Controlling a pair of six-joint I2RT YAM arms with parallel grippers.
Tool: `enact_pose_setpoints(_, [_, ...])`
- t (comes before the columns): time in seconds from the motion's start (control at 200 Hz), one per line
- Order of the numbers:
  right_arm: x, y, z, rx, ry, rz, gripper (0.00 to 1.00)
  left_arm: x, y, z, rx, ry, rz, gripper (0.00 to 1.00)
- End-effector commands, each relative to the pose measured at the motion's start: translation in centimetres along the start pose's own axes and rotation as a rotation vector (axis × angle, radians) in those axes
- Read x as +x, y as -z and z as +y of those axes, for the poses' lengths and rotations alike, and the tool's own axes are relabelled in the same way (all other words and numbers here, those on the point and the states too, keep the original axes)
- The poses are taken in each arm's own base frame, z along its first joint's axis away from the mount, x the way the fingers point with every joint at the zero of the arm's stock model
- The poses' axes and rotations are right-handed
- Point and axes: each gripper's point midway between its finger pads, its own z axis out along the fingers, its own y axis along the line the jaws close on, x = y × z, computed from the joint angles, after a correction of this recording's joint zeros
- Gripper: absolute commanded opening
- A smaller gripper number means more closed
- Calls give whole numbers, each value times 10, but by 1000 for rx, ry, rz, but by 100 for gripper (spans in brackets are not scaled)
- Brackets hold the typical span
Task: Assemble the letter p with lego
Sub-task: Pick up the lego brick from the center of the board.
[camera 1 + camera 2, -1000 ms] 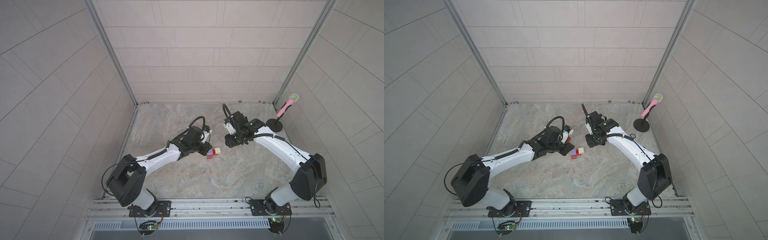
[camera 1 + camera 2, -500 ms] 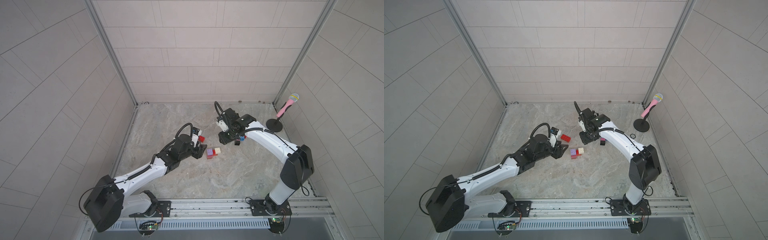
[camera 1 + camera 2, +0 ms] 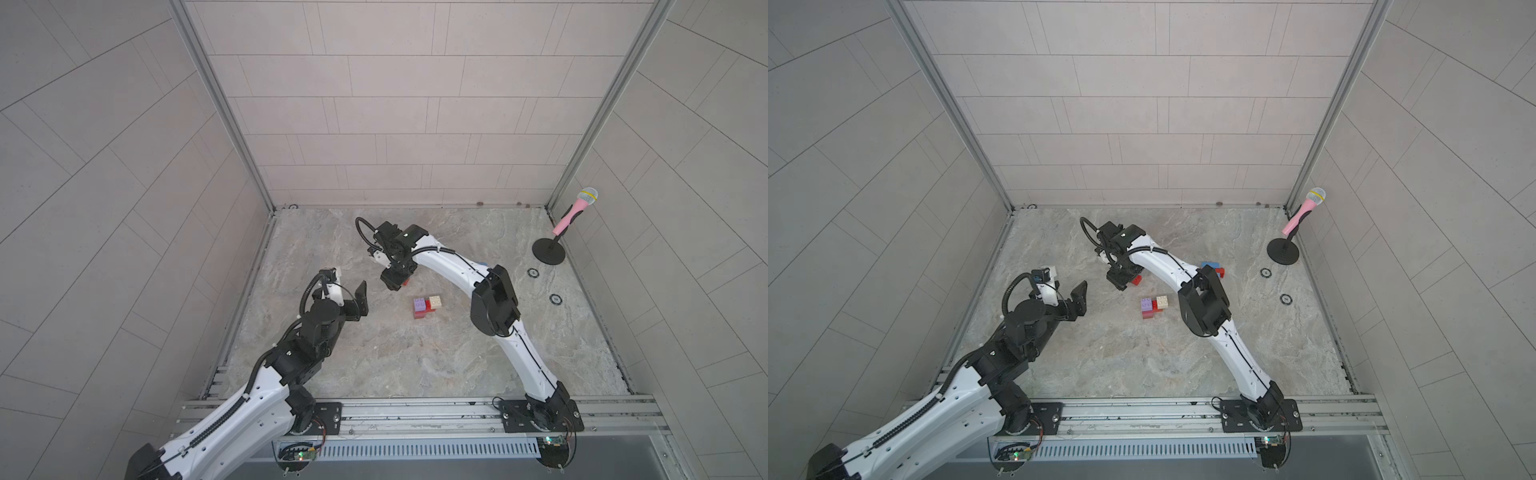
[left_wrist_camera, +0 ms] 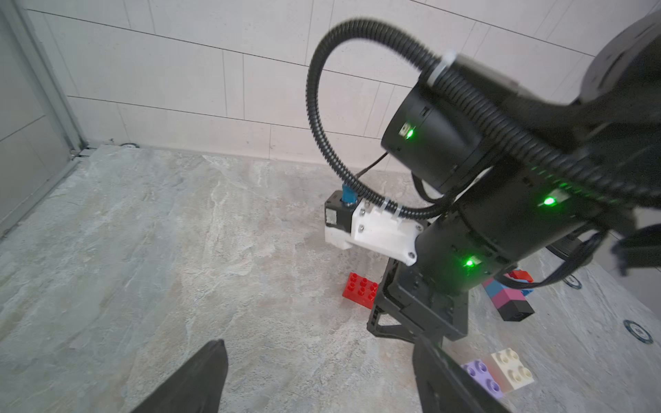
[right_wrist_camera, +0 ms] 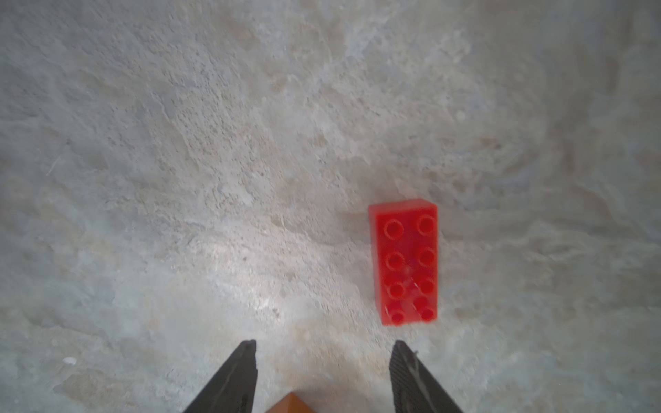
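Left arm withdrawn toward the lower left in both top views; left gripper [image 4: 318, 350] wide and empty. Right gripper [image 5: 322, 348], half open, hangs just off the loose red brick [image 5: 406, 262], upper left of the mid-frame lilac-cream assembly [image 3: 426, 306]. Centre the jaws across the brick's narrow width before descending.
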Motion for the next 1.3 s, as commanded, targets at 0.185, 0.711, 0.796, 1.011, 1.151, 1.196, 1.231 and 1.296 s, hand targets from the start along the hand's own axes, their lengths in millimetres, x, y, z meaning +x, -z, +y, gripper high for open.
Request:
enact_pose_setpoints(0.185, [1, -4, -30, 130, 60, 44, 64, 14, -1, 15, -56, -20, 21, 90])
enact_pose_setpoints(0.711, [-6, -26, -40, 70, 15, 8, 59, 24, -9, 8, -17, -34, 46, 91])
enact_pose_setpoints(0.796, [-8, -29, -39, 62, 10, -1, 57, 25, -9, 7, -12, -34, 50, 91])
enact_pose_setpoints(1.011, [-7, -36, -42, 52, -6, 7, 53, 27, -10, 6, -8, -35, 56, 91])
enact_pose_setpoints(1.151, [-6, -40, -41, 45, -9, 15, 50, 28, -11, 6, -6, -36, 61, 91])
enact_pose_setpoints(1.196, [-6, -40, -40, 45, -11, 15, 50, 29, -12, 6, -6, -37, 63, 91])
enact_pose_setpoints(1.231, [-6, -41, -41, 45, -13, 15, 49, 29, -12, 6, -5, -36, 65, 91])
enact_pose_setpoints(1.296, [-5, -42, -41, 46, -14, 17, 48, 30, -13, 6, -5, -37, 68, 91])
